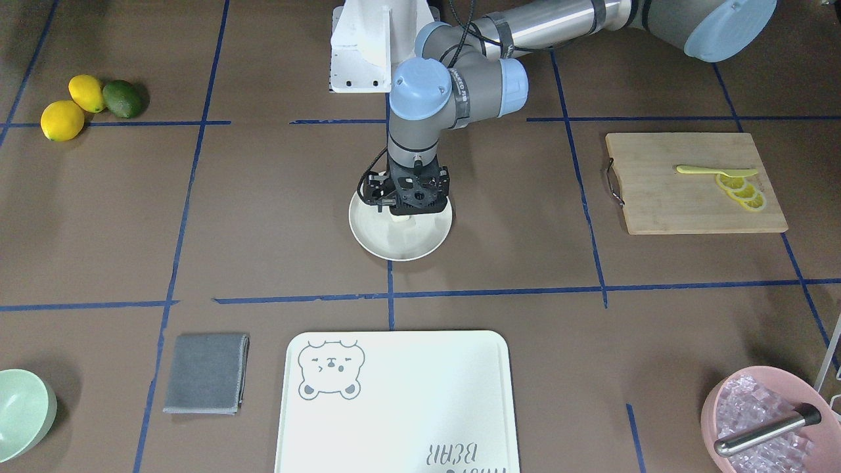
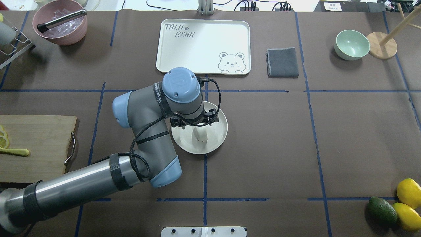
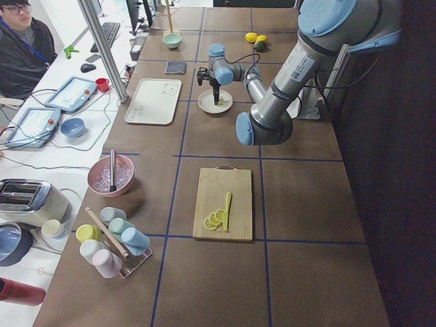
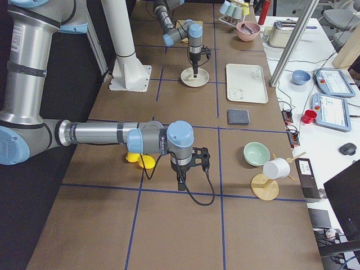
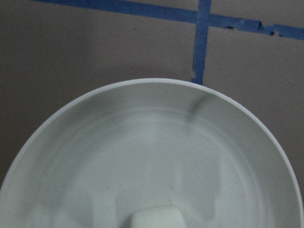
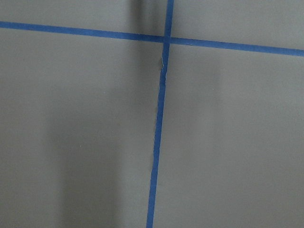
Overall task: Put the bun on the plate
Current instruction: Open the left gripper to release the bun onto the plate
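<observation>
The round cream plate (image 1: 402,252) (image 2: 219,131) (image 5: 142,123) lies at the table's centre, on a blue tape line. The small white bun (image 1: 402,221) (image 2: 201,135) (image 5: 156,218) is at the plate's middle; I cannot tell if it touches. My left gripper (image 1: 403,211) points straight down over it and is open above the bun. Its fingers are mostly hidden under the wrist. My right gripper (image 4: 181,183) hangs low over bare table near the robot's right end. It shows only in the exterior right view, so I cannot tell whether it is open or shut.
The white bear tray (image 1: 394,407) and a folded grey cloth (image 1: 205,373) lie across the table from the robot's base. A cutting board (image 1: 690,197) with lemon slices, a pink bowl of ice (image 1: 716,407), a mint bowl (image 1: 23,414) and lemons with an avocado (image 1: 85,105) stand farther out.
</observation>
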You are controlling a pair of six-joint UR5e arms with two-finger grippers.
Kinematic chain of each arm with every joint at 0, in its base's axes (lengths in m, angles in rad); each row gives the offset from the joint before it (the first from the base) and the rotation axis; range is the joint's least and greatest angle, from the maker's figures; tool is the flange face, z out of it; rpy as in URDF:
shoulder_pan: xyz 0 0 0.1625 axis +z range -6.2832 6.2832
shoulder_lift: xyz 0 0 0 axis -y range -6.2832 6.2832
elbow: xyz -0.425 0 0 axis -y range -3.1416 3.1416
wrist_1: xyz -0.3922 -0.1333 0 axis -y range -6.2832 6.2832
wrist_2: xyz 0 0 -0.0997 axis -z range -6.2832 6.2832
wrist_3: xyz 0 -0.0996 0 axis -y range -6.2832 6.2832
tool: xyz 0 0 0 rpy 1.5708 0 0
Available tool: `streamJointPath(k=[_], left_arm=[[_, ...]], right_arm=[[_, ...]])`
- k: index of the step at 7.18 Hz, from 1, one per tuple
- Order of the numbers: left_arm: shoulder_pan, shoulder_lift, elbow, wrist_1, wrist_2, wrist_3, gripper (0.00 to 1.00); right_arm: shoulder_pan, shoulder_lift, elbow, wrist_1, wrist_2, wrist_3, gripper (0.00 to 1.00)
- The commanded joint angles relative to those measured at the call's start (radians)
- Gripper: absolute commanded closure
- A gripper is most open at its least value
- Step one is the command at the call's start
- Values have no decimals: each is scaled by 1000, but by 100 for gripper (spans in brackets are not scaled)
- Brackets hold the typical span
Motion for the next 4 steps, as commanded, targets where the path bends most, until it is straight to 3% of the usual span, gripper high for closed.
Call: streamJointPath(k=[1, 3, 4], left_arm=[[-71, 165, -300, 203, -8, 181, 0], [-269, 450, -517, 230, -177, 513, 0], [-415, 579, -540, 228, -264, 739, 0]], right_arm=[[0, 0, -1, 0, -2, -3, 0], [0, 0, -3, 0, -2, -6, 0], [0, 0, -3, 0, -2, -4, 0]])
